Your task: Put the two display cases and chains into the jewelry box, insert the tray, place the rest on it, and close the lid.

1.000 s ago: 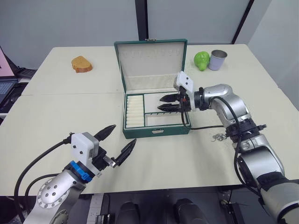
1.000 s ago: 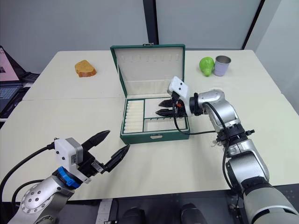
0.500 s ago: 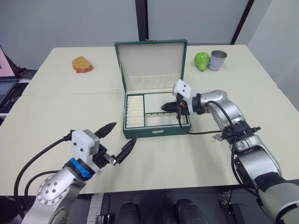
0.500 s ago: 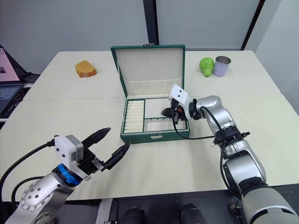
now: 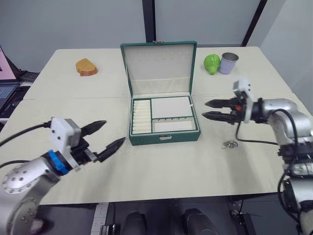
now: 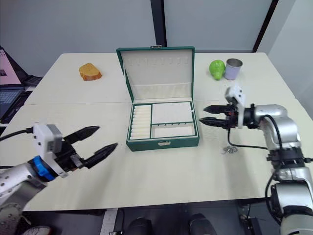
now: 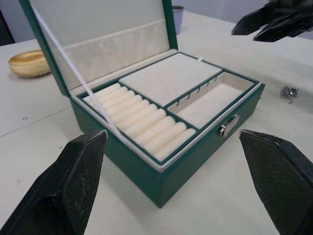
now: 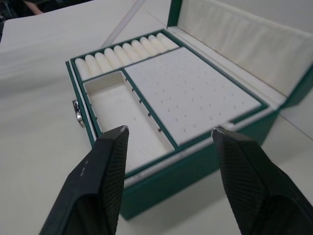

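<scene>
Jewelry box [image 5: 164, 132] sits mid-table, dark green, front clasp [image 5: 165, 138] facing the robot; lid [image 5: 158, 66] stands upright behind it, cream lining showing. Tray [image 5: 165, 115] sits in the top of the box: ribbed ring rolls [image 5: 141, 116] along its left side, a flat perforated pad [image 5: 171, 106] at back right, a shallow open section [image 5: 173, 125] at front right; nothing lies on any of these. One chain [image 5: 230, 144], a small silvery clump, lies on the table to the right of the box, near its front corner but apart from it.

Right gripper [image 5: 211, 109] hangs just right of the box, level with its right wall, tips pointing left toward it; fingers parted, a moderate gap, nothing between them; not touching the box. Left gripper [image 5: 106, 135] hovers over the table to the left front of the box, tips pointing toward it; fingers spread wide, empty, apart from the box.

Farther out: a slice of bread [image 5: 86, 67] at back left; a green pear [image 5: 212, 63] and a metal cup [image 5: 228, 62] side by side at back right, beside the lid; cream table [image 5: 176, 166] bare in front.
</scene>
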